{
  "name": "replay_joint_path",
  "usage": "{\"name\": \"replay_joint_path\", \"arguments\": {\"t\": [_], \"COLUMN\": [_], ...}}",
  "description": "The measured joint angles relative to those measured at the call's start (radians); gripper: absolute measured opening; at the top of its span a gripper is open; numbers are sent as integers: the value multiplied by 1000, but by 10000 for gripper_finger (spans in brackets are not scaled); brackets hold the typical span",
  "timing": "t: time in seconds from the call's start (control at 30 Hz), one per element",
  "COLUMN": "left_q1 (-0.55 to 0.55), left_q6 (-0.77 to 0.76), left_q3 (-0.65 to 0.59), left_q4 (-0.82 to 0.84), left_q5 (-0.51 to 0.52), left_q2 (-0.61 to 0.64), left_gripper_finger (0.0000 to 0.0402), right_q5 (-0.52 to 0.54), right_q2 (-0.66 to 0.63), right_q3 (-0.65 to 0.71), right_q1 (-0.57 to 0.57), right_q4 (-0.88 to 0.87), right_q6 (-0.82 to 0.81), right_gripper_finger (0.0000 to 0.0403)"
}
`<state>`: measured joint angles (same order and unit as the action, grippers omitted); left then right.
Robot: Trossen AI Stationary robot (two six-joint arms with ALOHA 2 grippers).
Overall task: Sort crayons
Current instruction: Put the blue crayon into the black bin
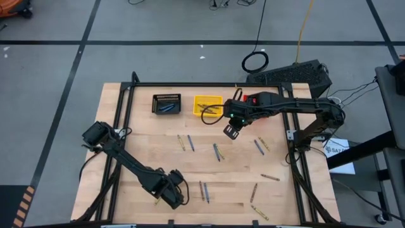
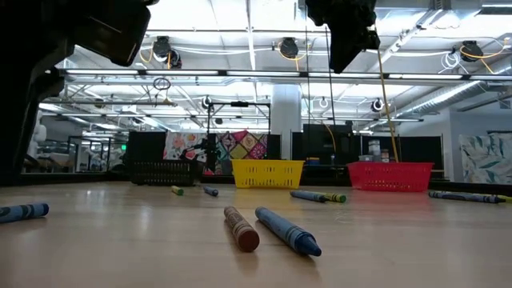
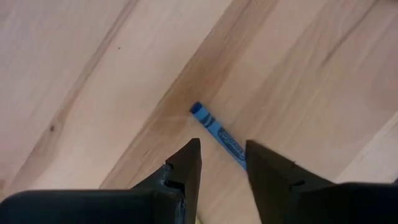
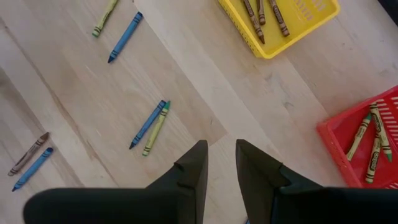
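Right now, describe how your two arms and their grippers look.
Both arms are dark, near-black jointed links with thin black cables along them. The left gripper has two matte black wedge-shaped fingers tapering to narrow tips. The right gripper has the same pair of fingers. In the high view, the right arm carries a red patch and a small green light near its wrist.

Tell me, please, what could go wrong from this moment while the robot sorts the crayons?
1. The open left gripper hovers over a blue crayon lying at a slant to its fingers; closing may roll it away.
2. Below the right gripper, a blue crayon and a yellow-green crayon lie side by side; both may get pinched together.
3. The yellow bin and red bin are close; a drop may go into the wrong one.
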<state>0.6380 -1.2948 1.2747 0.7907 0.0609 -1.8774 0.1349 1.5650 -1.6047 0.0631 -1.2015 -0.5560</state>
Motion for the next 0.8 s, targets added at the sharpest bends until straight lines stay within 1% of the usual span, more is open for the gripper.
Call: {"name": "replay_joint_path", "arguments": {"t": [0.17,0.43,0.8], "left_q1": [0,0,0], "left_q6": [-8,1,0], "left_q3": [0,0,1], "left_q4": [10,-5,-6], "left_q5": [23,18,19], "left_q2": [-1,-77,-88], "left_gripper_finger": [120,120,119], "right_q5": [0,0,0], "right_q2": [0,0,0], "right_q3": [0,0,0], "right_q1": [0,0,0], "right_q4": [0,0,0], "right_q6": [0,0,0], "right_gripper_finger": [71,71,71]}}
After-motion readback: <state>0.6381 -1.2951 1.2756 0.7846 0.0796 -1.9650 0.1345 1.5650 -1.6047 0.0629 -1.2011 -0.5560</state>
